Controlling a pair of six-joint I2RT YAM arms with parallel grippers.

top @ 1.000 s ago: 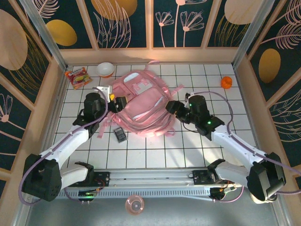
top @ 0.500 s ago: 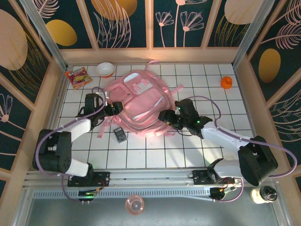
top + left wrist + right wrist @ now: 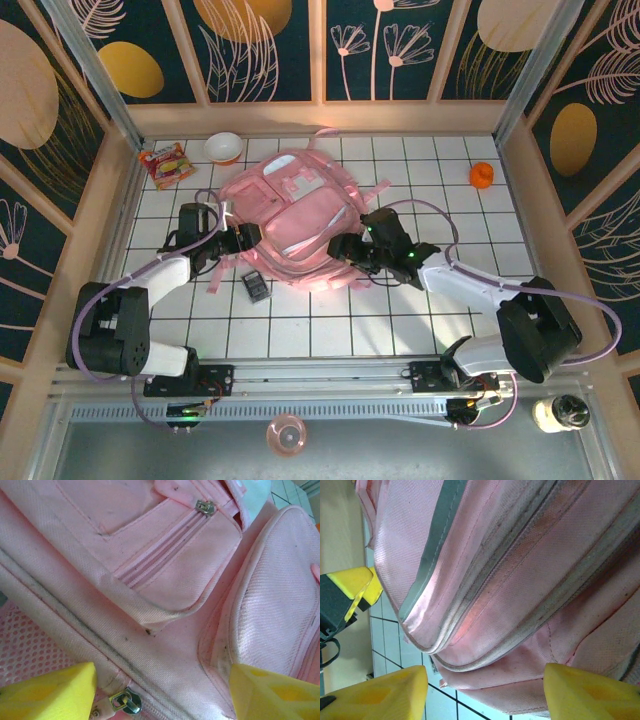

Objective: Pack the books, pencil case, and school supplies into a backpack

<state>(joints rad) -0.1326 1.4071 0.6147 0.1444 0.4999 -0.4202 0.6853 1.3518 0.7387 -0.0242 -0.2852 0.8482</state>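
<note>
my left gripper (image 3: 244, 236): jaws spread wide, gripping nothing, at the pink backpack (image 3: 300, 212) left side | my right gripper (image 3: 340, 247): jaws apart, empty, at its lower right edge

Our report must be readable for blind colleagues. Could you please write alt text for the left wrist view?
Close-up of the pink backpack and its zipped front pockets. The left gripper is open over it, its two yellow fingers at the bottom corners, a metal zip pull beside one.

Backpack (image 3: 295, 225) ctr of table (image 3: 400, 320); calculator (image 3: 256, 287) just front-L; bowl (image 3: 223, 147), snack pkt (image 3: 165, 163) behind-L.
</note>
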